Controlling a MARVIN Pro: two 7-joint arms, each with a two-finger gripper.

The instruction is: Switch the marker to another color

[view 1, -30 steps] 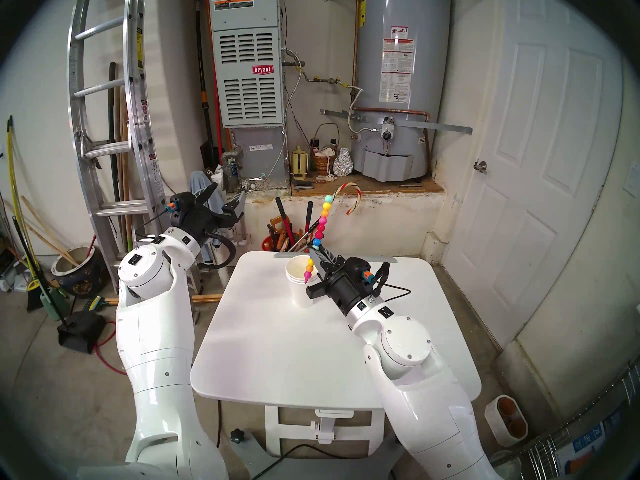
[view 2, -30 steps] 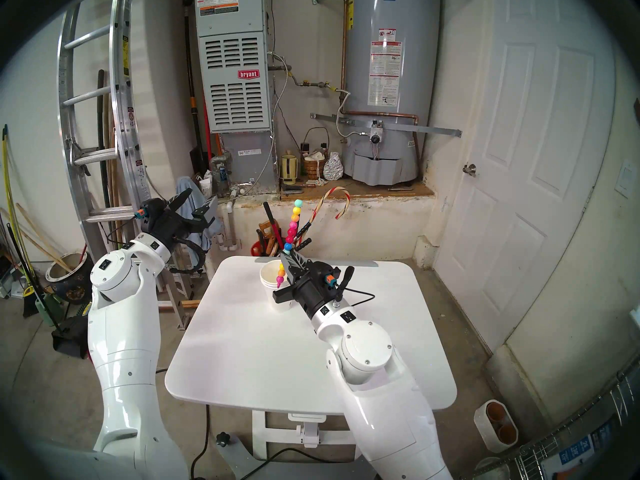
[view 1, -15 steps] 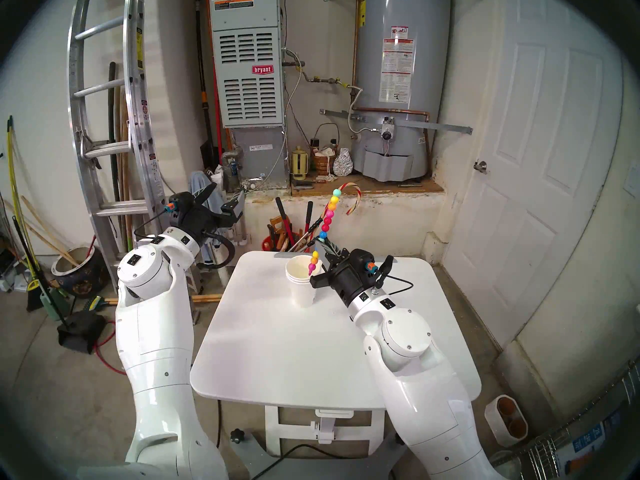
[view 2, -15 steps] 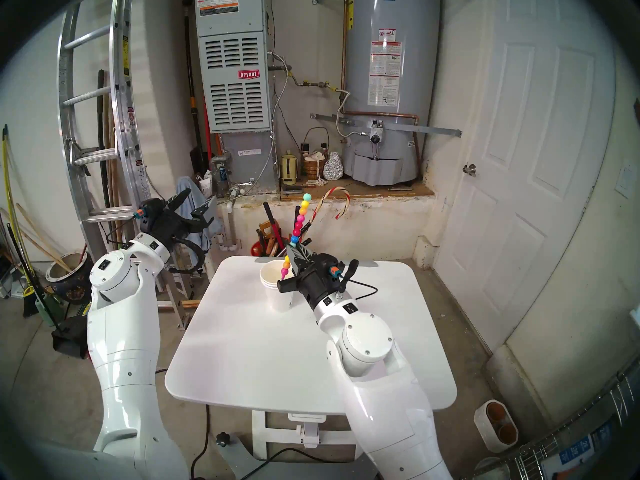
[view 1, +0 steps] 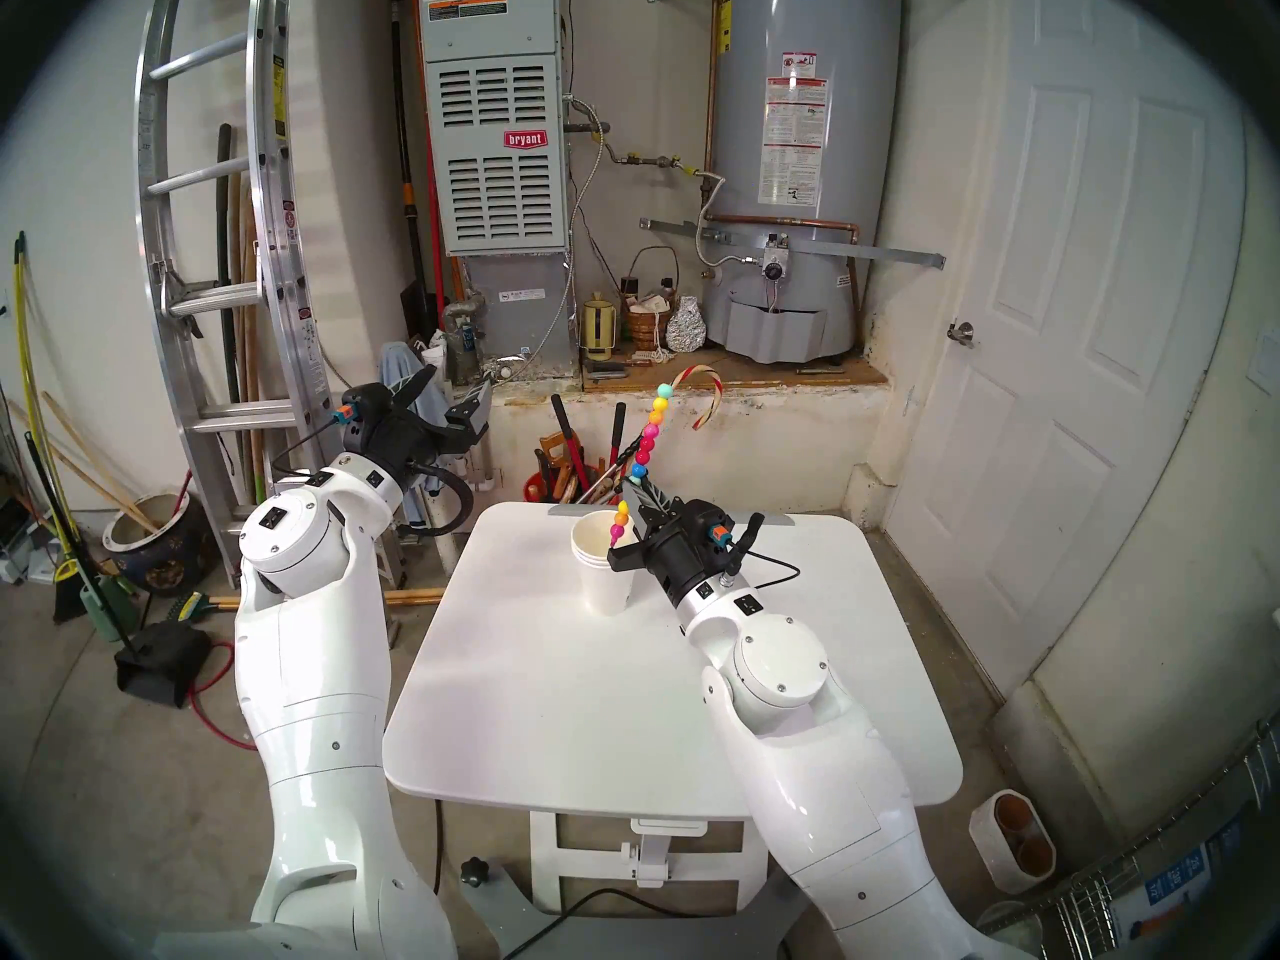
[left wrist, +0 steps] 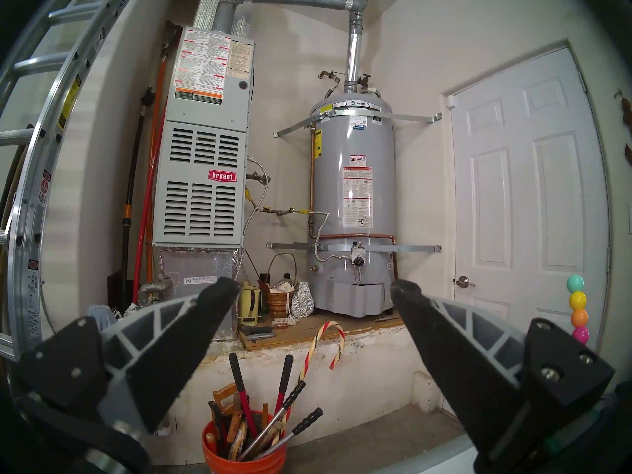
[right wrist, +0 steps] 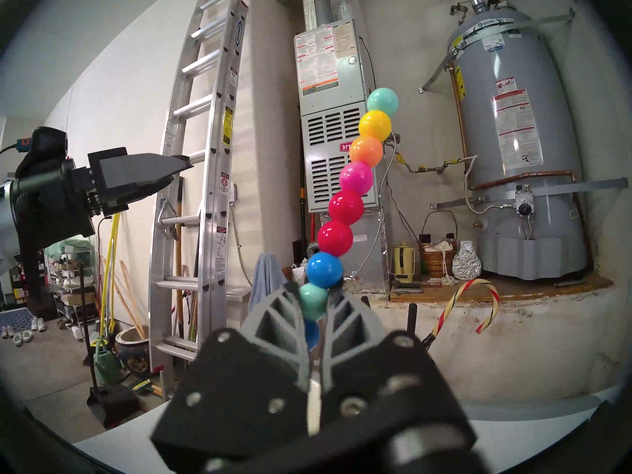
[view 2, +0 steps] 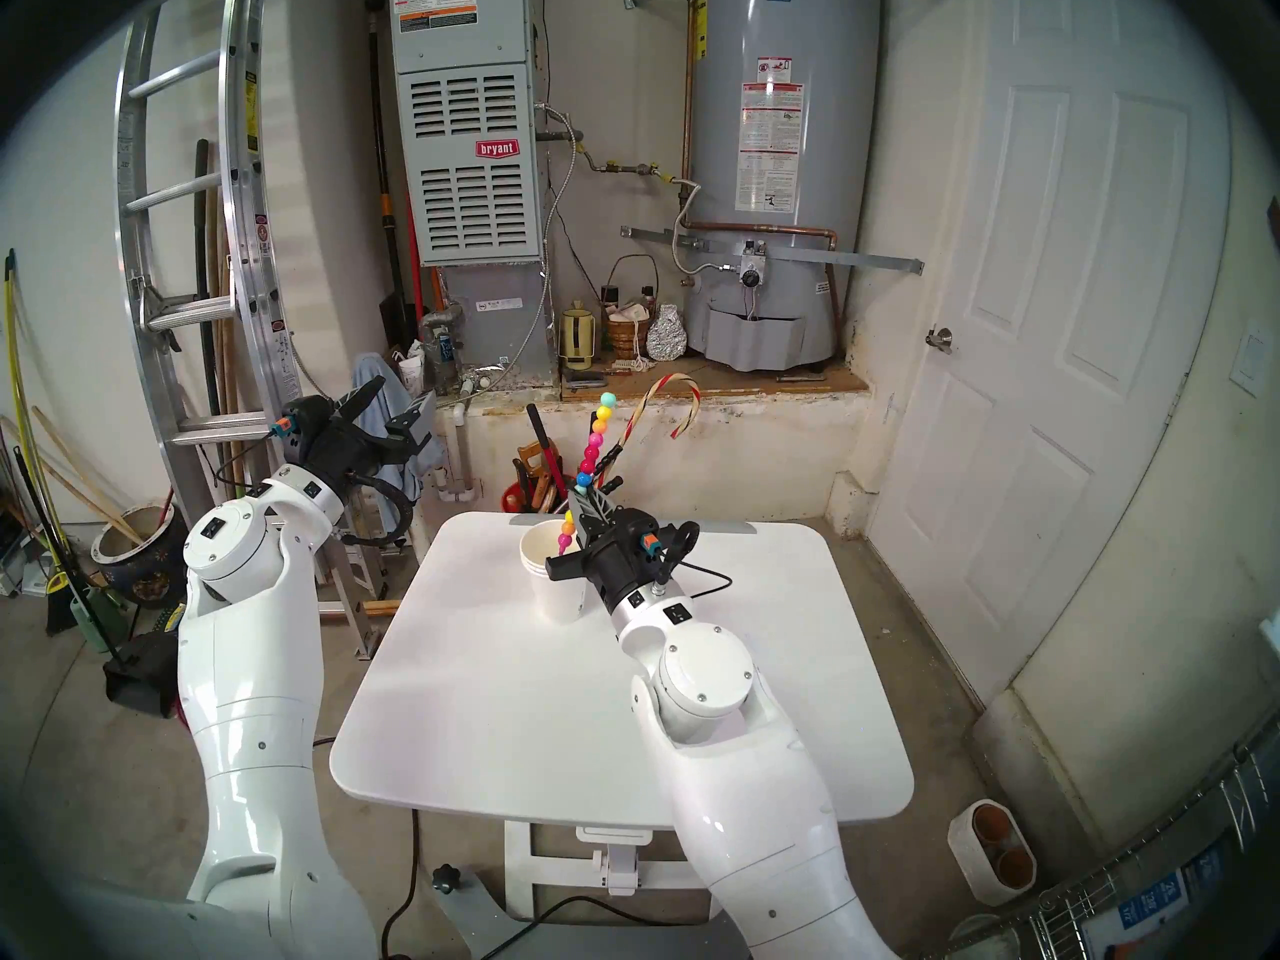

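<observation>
The marker (view 1: 644,446) is a slim stick of glossy balls in teal, yellow, orange, pink, red and blue. My right gripper (view 1: 634,496) is shut on it near its lower third and holds it upright, leaning right. Its pink lower tip hangs just over the mouth of stacked white paper cups (view 1: 601,571) on the white table (view 1: 589,695). It also shows in the right wrist view (right wrist: 345,206), clamped between the grey fingers (right wrist: 273,312). My left gripper (view 1: 454,392) is open and empty, held off the table's left side; its fingers (left wrist: 191,329) frame the far wall.
An orange bucket (view 1: 547,484) of black-and-red-handled tools and a striped candy cane (view 1: 708,392) stands just behind the table's far edge. A ladder (view 1: 228,245) leans at left. A furnace (view 1: 495,155), a water heater (view 1: 796,176) and a door (view 1: 1080,356) line the back.
My right arm lifted the marker slightly, swung it right, then back left; its tip still hangs over the cups. The left arm has barely moved.
</observation>
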